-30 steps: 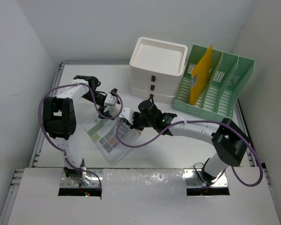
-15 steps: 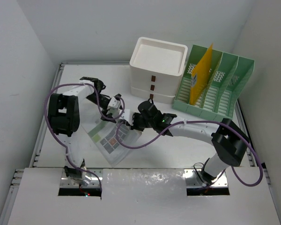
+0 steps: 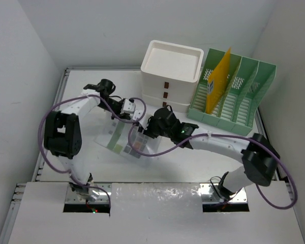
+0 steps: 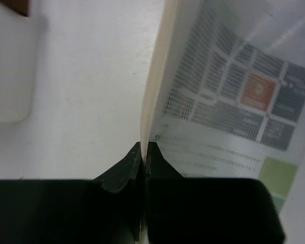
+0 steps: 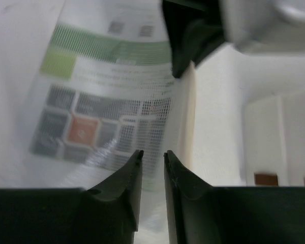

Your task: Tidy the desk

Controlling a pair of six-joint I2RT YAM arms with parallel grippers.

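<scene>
Lifted at its far edge, the clear sleeve [image 3: 123, 143] now tilts up off the table [image 3: 173, 170], left of centre. The left pincer [image 4: 145, 148] is clamped on its edge. The right pincer [image 5: 151, 155] shows a narrow gap; I cannot tell whether it grips. Filing in the green rack [image 3: 234, 96] seems near.

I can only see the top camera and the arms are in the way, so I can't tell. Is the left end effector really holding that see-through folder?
Observer: Yes. In the left wrist view the left end effector is shut on the pale edge of the folder.
Operator: What's printed inside it?
Observer: Grey boxes, one orange square and a green block.
Operator: And the other arm?
Observer: The right end effector has a narrow gap between its jaws, close against the folder. I cannot tell whether it grips.
</scene>
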